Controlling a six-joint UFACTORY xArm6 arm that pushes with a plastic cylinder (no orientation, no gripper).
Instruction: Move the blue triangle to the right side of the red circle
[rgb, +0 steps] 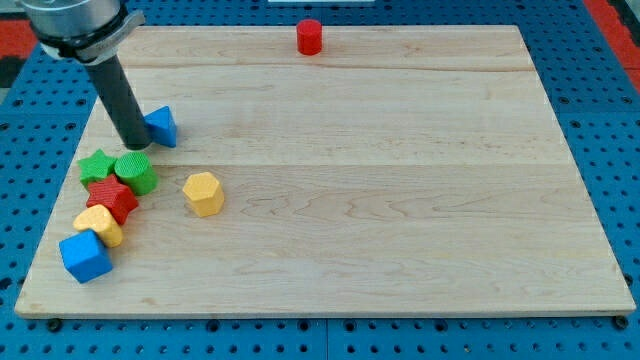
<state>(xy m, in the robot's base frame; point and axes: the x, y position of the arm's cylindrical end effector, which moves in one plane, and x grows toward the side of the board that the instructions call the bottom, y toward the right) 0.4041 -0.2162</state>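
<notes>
The small blue plastic triangle block (162, 126) lies near the left edge of the pale wooden surface (400, 200), with my tip (135, 146) touching its left side. The red plastic cylinder, the task's red circle (310, 37), stands well apart at the view's top edge. There are no jaws here, only a rod holding nothing. This looks like the start of the push: the next move calls for driving the triangle rightward and upward, toward the circle.

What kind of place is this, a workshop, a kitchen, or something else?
Probably a robotics lab bench. A wooden board lies on a blue perforated mounting surface, small coloured blocks like the blue triangle and red circle sit on it, and my tip rests beside the triangle.
</notes>
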